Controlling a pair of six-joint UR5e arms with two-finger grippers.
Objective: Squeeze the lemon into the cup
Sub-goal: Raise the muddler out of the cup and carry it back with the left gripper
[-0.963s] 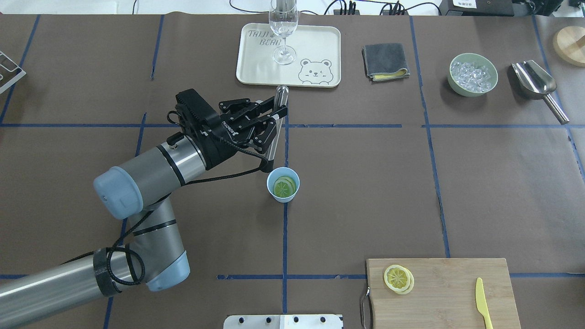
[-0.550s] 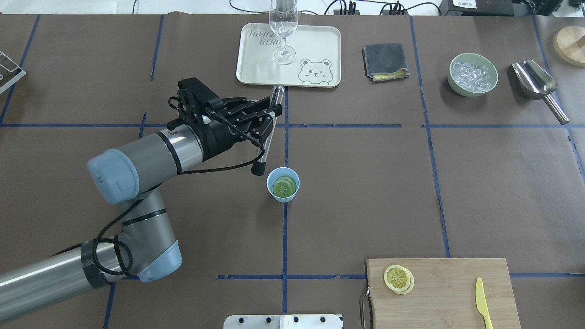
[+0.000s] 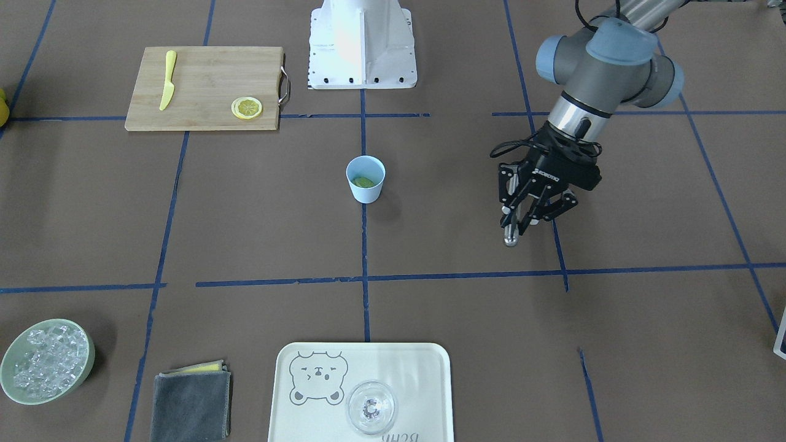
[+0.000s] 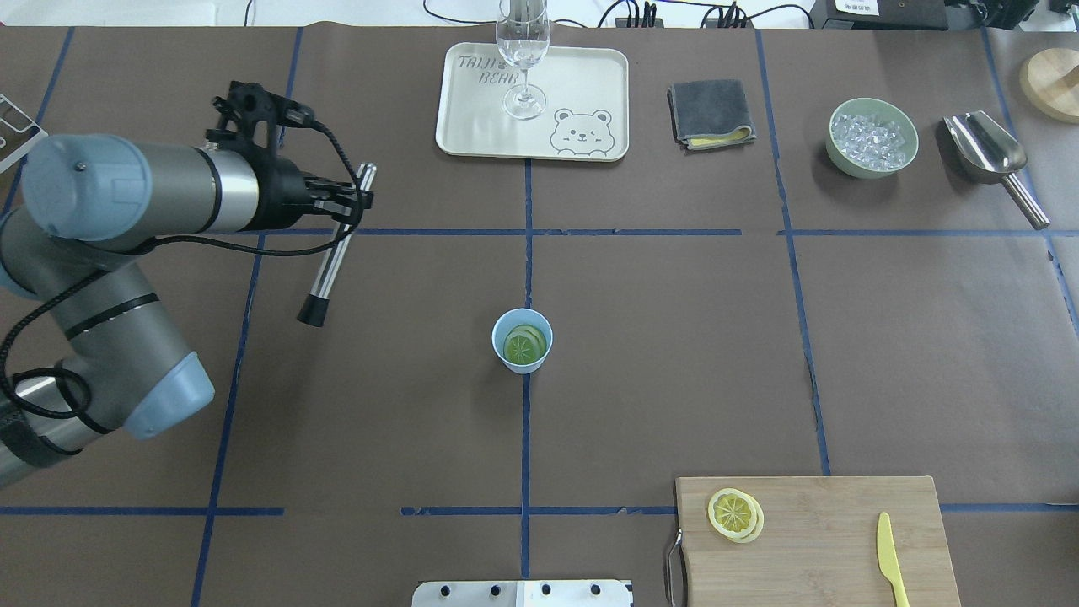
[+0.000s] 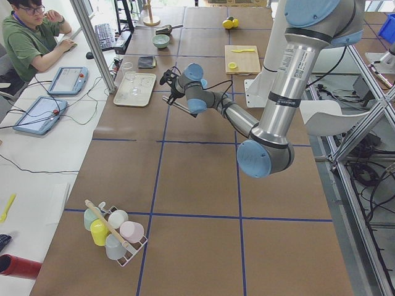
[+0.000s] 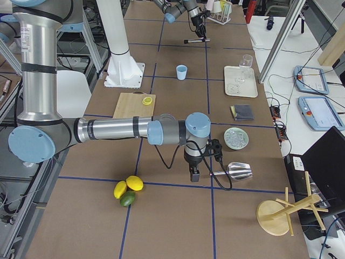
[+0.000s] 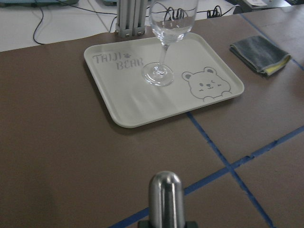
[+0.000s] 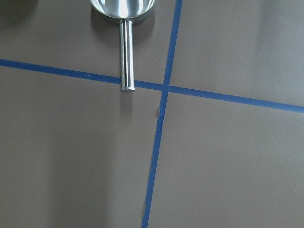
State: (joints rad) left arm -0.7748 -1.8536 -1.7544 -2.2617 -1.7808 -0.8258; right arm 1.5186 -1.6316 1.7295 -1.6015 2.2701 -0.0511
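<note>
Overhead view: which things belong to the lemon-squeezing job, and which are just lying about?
Job: cup, lemon inside it, metal rod held in left gripper.
Lying about: tray, wine glass, cloth, ice bowl, scoop, cutting board, lemon slice, knife.

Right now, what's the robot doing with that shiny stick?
The robot's left fingers are clamped on a metal stick with a black tip, holding it above the table, off to one side of the blue cup. Green-yellow lemon pieces sit inside the cup. The right arm hangs near a metal scoop, far from the cup.
</note>
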